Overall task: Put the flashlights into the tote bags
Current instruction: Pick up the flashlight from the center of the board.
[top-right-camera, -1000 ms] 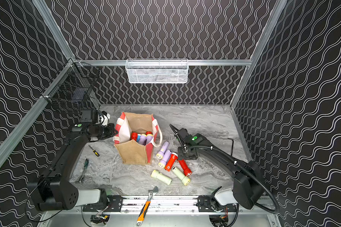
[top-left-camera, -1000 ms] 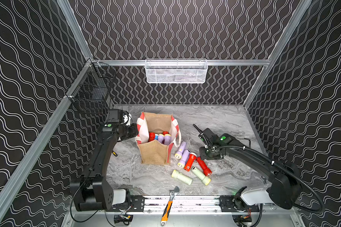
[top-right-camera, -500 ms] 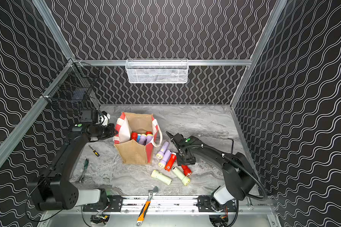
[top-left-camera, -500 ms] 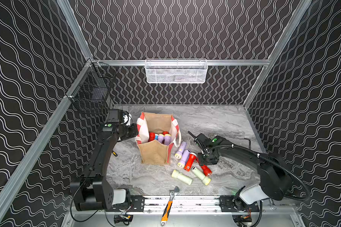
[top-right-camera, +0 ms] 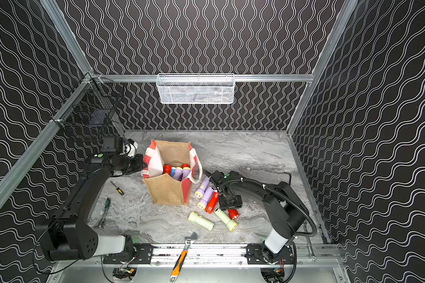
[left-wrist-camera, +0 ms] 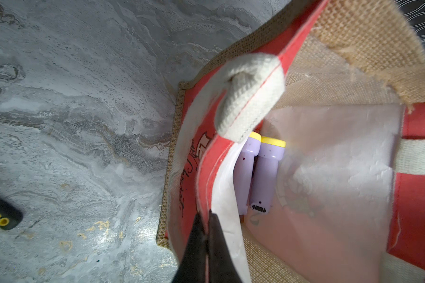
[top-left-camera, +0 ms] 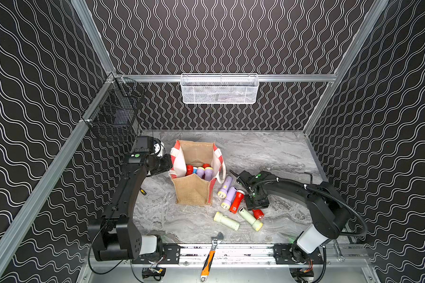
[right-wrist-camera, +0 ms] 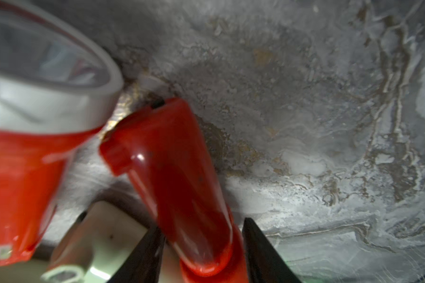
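Tabletop (top-left-camera: 267, 156): left fingers (left-wrist-camera: 196, 245) pinch tote bag (left-wrist-camera: 353, 73); right fingers (right-wrist-camera: 145, 259) straddle red flashlight (right-wrist-camera: 179, 171), grip unclear.

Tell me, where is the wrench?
In a top view, the wrench lies across the middle of the front rail, near the two green flashlights.

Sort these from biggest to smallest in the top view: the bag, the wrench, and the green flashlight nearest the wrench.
1. the bag, clearly biggest.
2. the wrench, long but thin.
3. the green flashlight, shorter and chunkier.
The wrench lies nearer the camera, which may flatter it.
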### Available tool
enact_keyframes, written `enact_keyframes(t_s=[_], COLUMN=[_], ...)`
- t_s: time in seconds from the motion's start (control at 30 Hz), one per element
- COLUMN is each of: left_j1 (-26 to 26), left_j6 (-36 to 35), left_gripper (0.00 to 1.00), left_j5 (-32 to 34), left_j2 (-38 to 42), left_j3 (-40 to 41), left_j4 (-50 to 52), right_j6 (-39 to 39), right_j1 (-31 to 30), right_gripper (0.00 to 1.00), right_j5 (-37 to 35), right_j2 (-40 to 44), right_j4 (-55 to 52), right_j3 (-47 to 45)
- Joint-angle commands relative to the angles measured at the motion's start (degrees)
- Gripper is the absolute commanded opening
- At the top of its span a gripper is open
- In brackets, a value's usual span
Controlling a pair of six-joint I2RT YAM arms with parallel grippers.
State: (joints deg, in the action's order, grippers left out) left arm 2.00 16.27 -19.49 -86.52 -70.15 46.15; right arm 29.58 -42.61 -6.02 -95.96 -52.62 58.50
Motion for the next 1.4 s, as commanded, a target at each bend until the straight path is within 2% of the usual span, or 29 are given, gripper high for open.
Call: enact_keyframes(t_s=[0.0, 0.13, 0.4, 0.67, 0.83, 1.03, 1.1, 1.2, 1.37], left_j1=[-0.02, -0.06, -0.01, -0.03, -0.04, -0.07, -0.02, -0.07, -0.04], left_j6=[-0.64, -0.67, -0.67, -0.54, -0.51, -0.54, -0.54, -0.54, -0.69], left_gripper=[0.05, 0.05, 0.06, 0.06, 0.06, 0.06, 0.06, 0.06, 0.06], left_j5=[0.87, 0.81, 0.94, 1.07, 1.07, 1.03, 0.94, 1.03, 1.12], left_j2=[-0.29, -0.44, -0.72, -0.78, -0.72, -0.74, -0.84, -0.80, -0.71], left_j3=[0.01, 0.01, -0.03, 0.06, 0.18, 0.16, 0.10, 0.06, 0.04], left_j4=[-0.45, -0.45, -0.45, -0.45, -0.45, -0.47, -0.45, -0.45, -0.36], right_j6=[1.68, 2.40, 2.76, 1.84, 0.29, -0.46, -0.63, -0.43, 0.13], right_j1=[0.16, 0.64, 5.02, 7.79, 9.36, 10.90, 11.60, 12.52, 13.64], right_gripper=[0.53, 0.52, 0.52, 0.52, 0.47, 0.46, 0.49, 0.57, 0.60], right_j5=[-3.11, -5.41, -6.17, -4.98, -2.46, -0.71, -0.09, -1.11, -2.57], right_j2=[-2.07, -4.40, -1.92, -0.57, 0.11, 0.59, 0.78, 0.51, 0.05], right_j4=[-1.64, -2.23, -0.84, 1.89, 4.76, 6.45, 7.12, 7.14, 8.24], right_j3=[0.56, 1.19, 0.27, -3.09, -4.85, -6.36, -6.62, -6.43, -5.29])
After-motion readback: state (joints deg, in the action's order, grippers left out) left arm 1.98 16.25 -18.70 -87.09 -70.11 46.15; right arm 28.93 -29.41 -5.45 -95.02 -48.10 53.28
